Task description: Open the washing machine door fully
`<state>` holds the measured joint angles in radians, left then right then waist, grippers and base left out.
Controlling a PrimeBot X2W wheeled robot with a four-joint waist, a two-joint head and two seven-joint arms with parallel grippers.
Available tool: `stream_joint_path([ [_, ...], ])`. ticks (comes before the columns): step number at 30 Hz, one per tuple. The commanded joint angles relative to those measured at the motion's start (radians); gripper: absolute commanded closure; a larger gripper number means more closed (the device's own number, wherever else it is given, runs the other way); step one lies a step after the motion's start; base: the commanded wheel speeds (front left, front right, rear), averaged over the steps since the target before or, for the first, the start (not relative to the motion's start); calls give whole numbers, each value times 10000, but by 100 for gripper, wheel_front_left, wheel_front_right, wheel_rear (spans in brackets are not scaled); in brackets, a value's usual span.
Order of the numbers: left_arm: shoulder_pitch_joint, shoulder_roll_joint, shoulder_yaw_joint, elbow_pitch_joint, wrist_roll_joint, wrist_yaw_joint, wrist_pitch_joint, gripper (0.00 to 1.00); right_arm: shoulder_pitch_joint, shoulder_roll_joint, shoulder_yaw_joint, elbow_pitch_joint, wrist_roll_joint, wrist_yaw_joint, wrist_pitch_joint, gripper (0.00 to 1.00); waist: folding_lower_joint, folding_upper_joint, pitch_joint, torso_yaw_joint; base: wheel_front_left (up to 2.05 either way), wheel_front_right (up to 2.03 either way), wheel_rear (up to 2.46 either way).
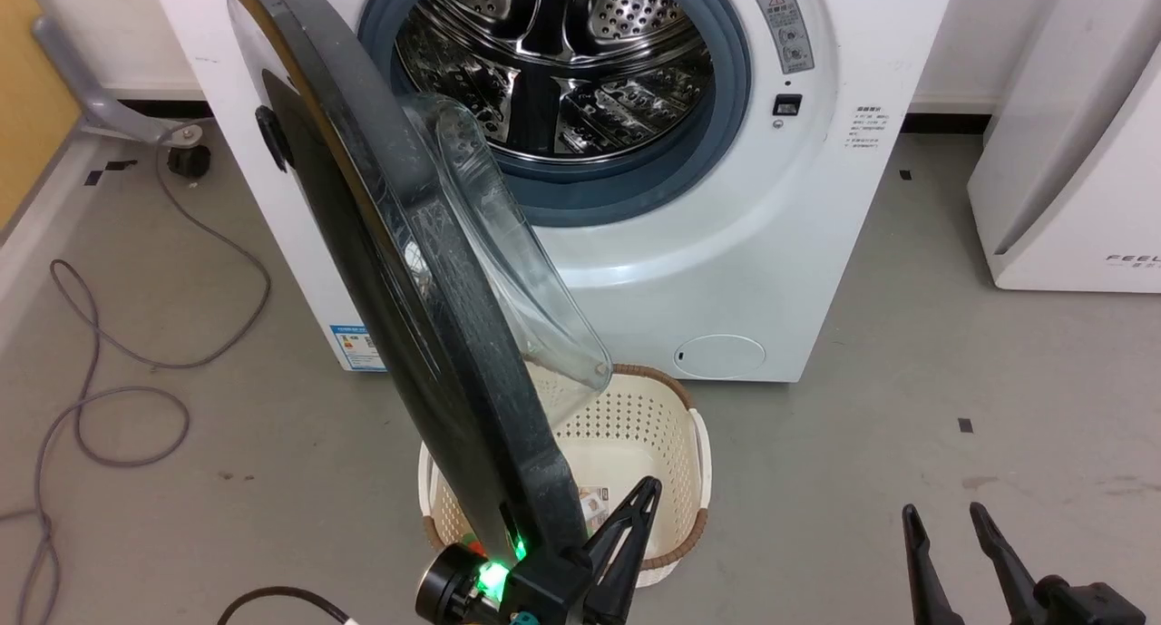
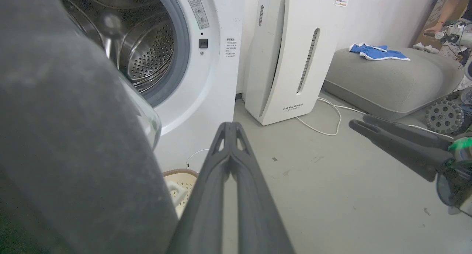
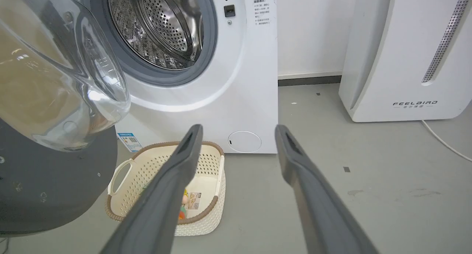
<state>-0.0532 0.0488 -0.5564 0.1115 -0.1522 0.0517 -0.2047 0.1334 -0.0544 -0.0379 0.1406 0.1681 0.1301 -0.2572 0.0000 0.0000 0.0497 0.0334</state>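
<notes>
The washing machine door [image 1: 408,335] stands out roughly square to the front of the washing machine [image 1: 816,244]. It is hinged at the machine's left side, and its clear glass bowl [image 1: 508,244] bulges back toward the perforated steel drum [image 1: 553,53]. I judge the step in hand to be the last part of the swing: the mouth is uncovered, but the door is not yet folded fully back.

The left gripper [image 1: 648,491] sits at the door's free edge, the edge farthest from the machine, on the bowl side of the disc. Its fingers are pressed together with nothing between them, and I cannot tell whether it touches the rim. The next move likely calls for a sideways push on the inner face. It should follow the hinge's arc so the fingers do not slide off the edge.

The right gripper [image 1: 943,509] hangs in front of the machine's right corner, well apart from the door, its fingers spread and empty. A cream laundry basket [image 1: 653,416] sits on the floor just before the machine, under the door.

As for writing, a grey warning sticker [image 1: 785,31] with a red triangle sits right of the mouth. A block of small print [image 1: 869,128] lies below it, and a blue label sticker [image 1: 354,346] is at the machine's lower left. None of the three is legible. The white tower appliance [image 3: 405,55] to the machine's right reads "FEELBIRD".
</notes>
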Motion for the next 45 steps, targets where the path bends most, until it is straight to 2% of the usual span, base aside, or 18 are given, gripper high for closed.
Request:
stream_joint_path([
  [1,-156,104,226,-13,-7,189,-78,100,-170,41,6,51,80,6,-45,0,0,0,-29,13,0,0,0],
  [11,929,464,466,-748,-160,772,109,100,-58,41,-30,281,226,6,-45,0,0,0,-229,409,0,0,0],
  [19,1748,797,677,-1598,-234,1210,317,100,9,41,-74,380,281,6,-45,0,0,0,-276,1392,0,0,0],
  [27,1981,927,1024,-1783,-369,1554,280,100,-20,41,-146,352,323,6,-45,0,0,0,-206,2488,0,0,0],
  [36,1923,1316,2058,-1427,-805,1884,64,100,-143,41,-150,399,292,6,-45,0,0,0,-222,2974,0,0,0],
  [45,1078,2230,4009,-615,-1530,2093,-312,100,-201,41,-169,453,310,6,-45,0,0,0,-114,2877,0,0,0],
])
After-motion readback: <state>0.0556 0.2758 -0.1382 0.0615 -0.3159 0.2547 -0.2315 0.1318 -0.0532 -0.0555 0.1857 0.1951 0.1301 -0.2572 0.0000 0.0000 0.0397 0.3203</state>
